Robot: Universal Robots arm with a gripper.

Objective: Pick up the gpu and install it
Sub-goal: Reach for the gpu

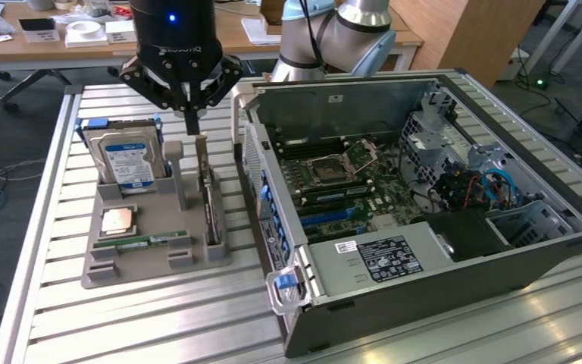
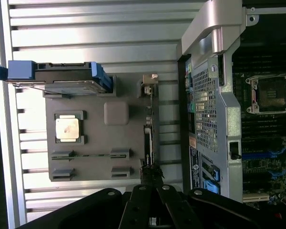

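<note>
Slatted metal tabletop (image 1: 170, 318), exterior view, read from that view's left.

Far left: grey holder (image 1: 149, 269) lying flat on the tabletop. At its back a hard drive (image 1: 124, 159) stands on edge between blue rails, label facing the camera. In front of the drive, a square processor chip (image 1: 119, 220) sits flat in its recess. Just in front of that, toward the exterior camera, a narrow green memory stick (image 1: 154, 240) stands on its long edge.

Right edge of the holder: the gpu (image 1: 210, 201) stands on its long edge in a slot, thin and dark, upright, and seated in the holder, not lifted. It is the holder's part nearest the computer.

Above the gpu: the black pincer (image 1: 192, 125) hangs straight down from the arm (image 1: 342, 30). Its two fingers (image 1: 175, 95) are drawn in to a narrow point above the card — they are shut on nothing, clear of the gpu. In the wrist view the card's end runs in beneath the fingertips (image 2: 142, 183).

Exterior view's right: an open computer case (image 1: 372, 303) lies on its side, just beside the holder but apart from it. The motherboard (image 1: 342, 182) is exposed, with an empty processor socket (image 1: 333, 168) near its middle, blue slots (image 1: 321, 218) below that, and a labelled grey box (image 1: 382, 258) at the near end. A drive cage with red and blue cables (image 1: 473, 186) fills the far right.
</note>
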